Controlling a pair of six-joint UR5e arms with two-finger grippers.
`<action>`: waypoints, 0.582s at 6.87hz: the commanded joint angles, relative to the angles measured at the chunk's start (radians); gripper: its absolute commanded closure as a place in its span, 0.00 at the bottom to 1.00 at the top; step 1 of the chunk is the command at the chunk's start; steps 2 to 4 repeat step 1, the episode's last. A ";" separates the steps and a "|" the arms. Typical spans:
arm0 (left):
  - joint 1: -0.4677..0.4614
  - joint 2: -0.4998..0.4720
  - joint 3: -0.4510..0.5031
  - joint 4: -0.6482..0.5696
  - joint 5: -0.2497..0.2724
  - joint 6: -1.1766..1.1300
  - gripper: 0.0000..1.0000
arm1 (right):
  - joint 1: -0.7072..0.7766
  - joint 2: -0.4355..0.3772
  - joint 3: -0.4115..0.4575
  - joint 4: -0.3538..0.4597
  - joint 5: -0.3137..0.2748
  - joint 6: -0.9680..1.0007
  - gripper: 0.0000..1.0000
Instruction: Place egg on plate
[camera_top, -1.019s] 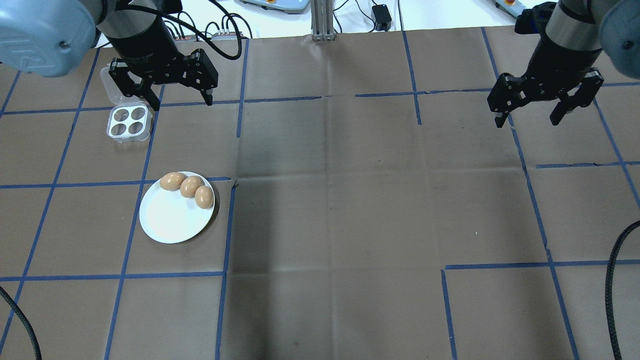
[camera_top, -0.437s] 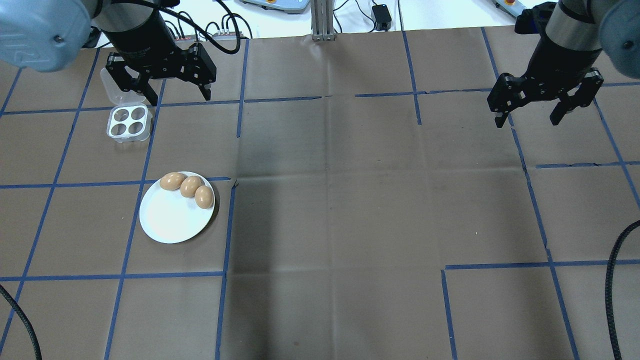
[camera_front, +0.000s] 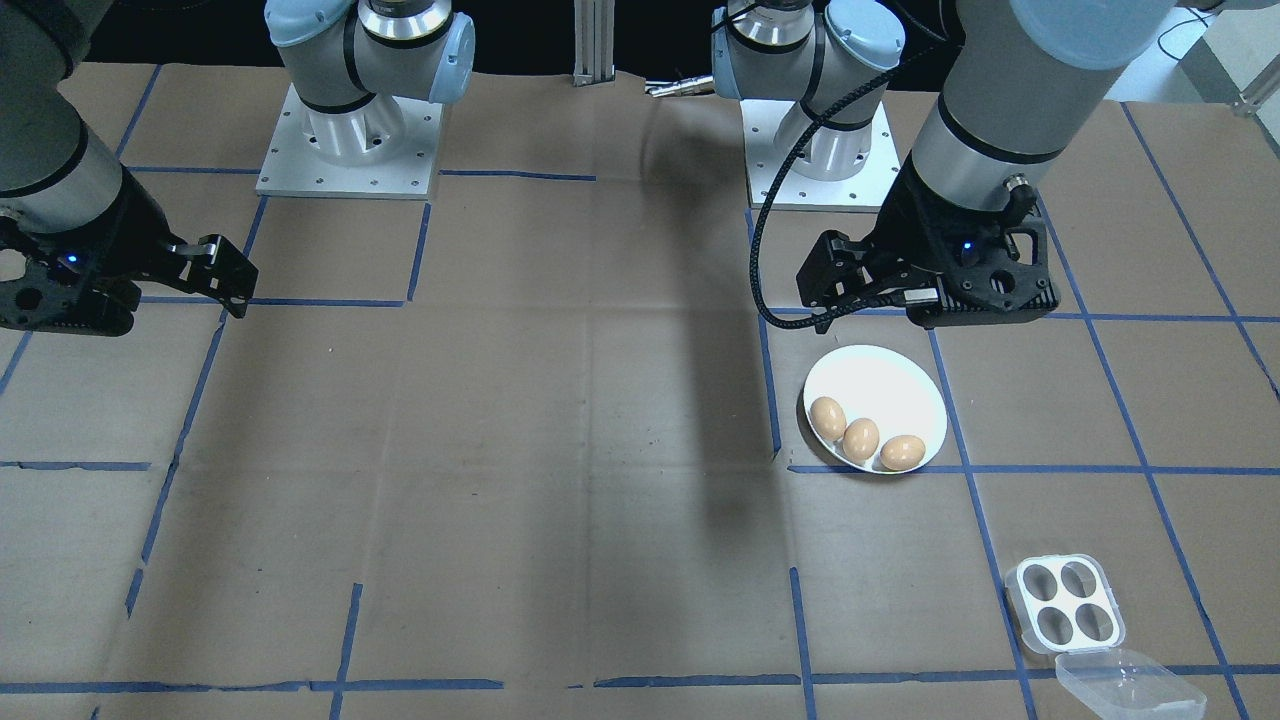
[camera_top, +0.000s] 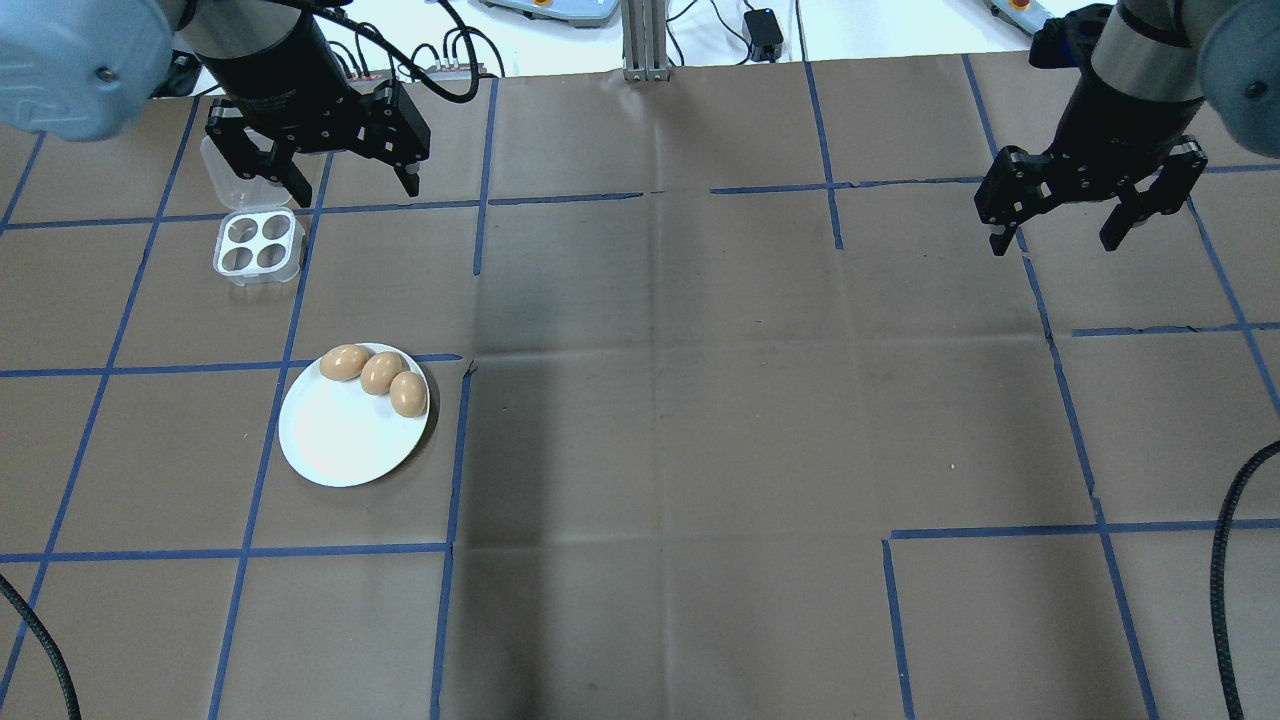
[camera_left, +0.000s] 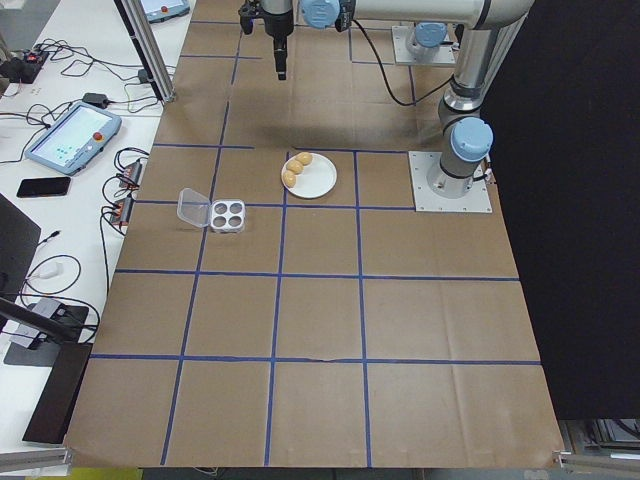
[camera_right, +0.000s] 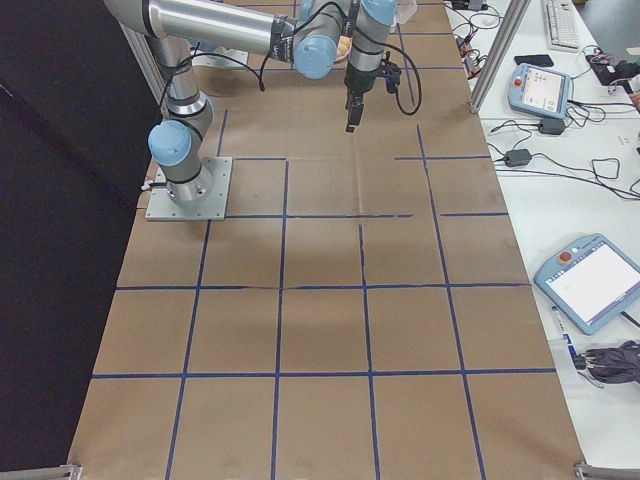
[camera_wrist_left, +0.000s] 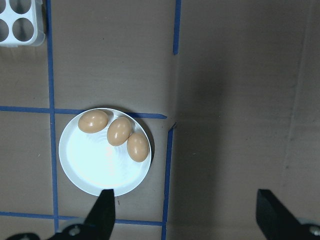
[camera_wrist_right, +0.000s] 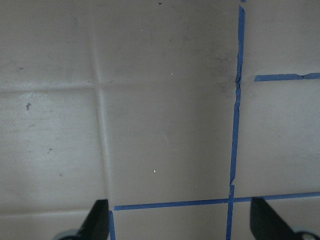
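The white plate (camera_top: 335, 450) lies on the left half of the table with three brown eggs (camera_top: 380, 372) in a row along its far rim. The wrist view looks straight down on the plate (camera_wrist_left: 97, 167) and the eggs (camera_wrist_left: 119, 131). My left gripper (camera_top: 355, 188) hangs open and empty high above the table, beyond the plate and beside the egg box. One of its fingertips (camera_wrist_left: 106, 212) overlaps the plate's near edge in the wrist view. My right gripper (camera_top: 1055, 242) is open and empty over bare paper at the far right.
A clear four-cup egg box (camera_top: 258, 245) stands empty with its lid (camera_top: 232, 168) folded back, beyond the plate. An aluminium post (camera_top: 640, 40) and cables sit at the far table edge. A black cable (camera_top: 1225, 570) hangs at the right. Blue tape lines cross the brown paper.
My left gripper has risen slightly, still open. The eggs, the plate and the right arm have not moved.
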 joint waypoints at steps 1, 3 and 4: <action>0.000 0.005 0.002 -0.003 0.000 0.000 0.00 | 0.000 0.000 0.000 0.000 0.000 0.000 0.00; 0.000 0.005 0.002 -0.003 0.000 0.000 0.00 | 0.000 0.000 0.000 0.000 0.000 0.000 0.00; 0.000 0.005 0.002 -0.003 0.000 0.000 0.00 | 0.000 0.000 0.000 0.000 0.000 0.000 0.00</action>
